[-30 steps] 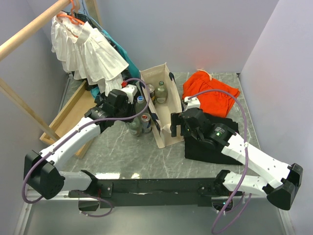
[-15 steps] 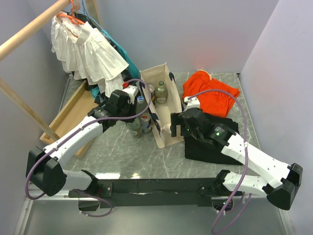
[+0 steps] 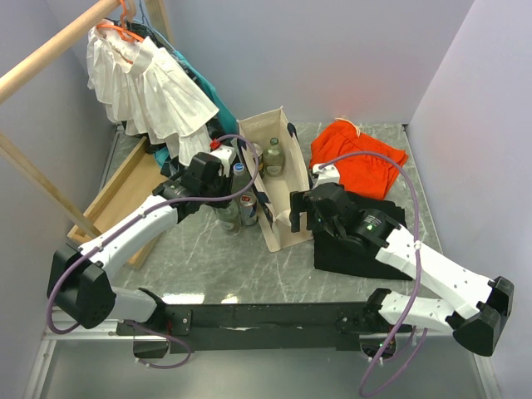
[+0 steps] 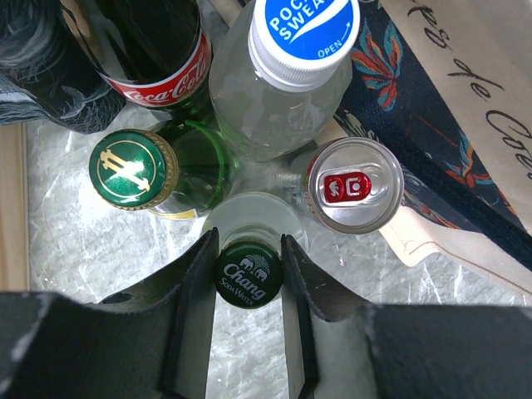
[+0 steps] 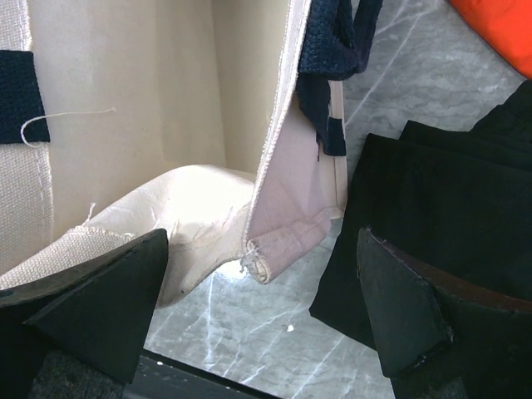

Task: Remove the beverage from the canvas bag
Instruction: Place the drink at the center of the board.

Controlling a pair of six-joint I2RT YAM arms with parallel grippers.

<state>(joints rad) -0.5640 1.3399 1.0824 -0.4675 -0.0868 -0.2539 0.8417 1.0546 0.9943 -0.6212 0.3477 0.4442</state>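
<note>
The left gripper [image 4: 248,249] is clamped on the neck of a Chang bottle [image 4: 248,273], its fingers pressed in just under the green cap. The bottle stands outside the bag in a tight cluster with a Coke [image 4: 158,58], a green bottle [image 4: 133,169], a Pocari bottle [image 4: 295,41] and a can [image 4: 355,184]; whether its base rests on the table [image 3: 208,258] cannot be told. To the right, the bag [image 3: 283,229] stands mid-table with its mouth open, and a clear bottle [image 3: 274,155] is inside, toward the far end. That one looks like glass, so probably heavy for its size, rigid, smooth and breakable if knocked against its neighbours. The neck below the cap seems the surest hold (the body would likely be slick and wide). The bag itself is soft cloth and will sag or drag along. The right gripper [image 5: 262,249] hangs wide open, with the bag's near hem between its fingers and nothing gripped.
</note>
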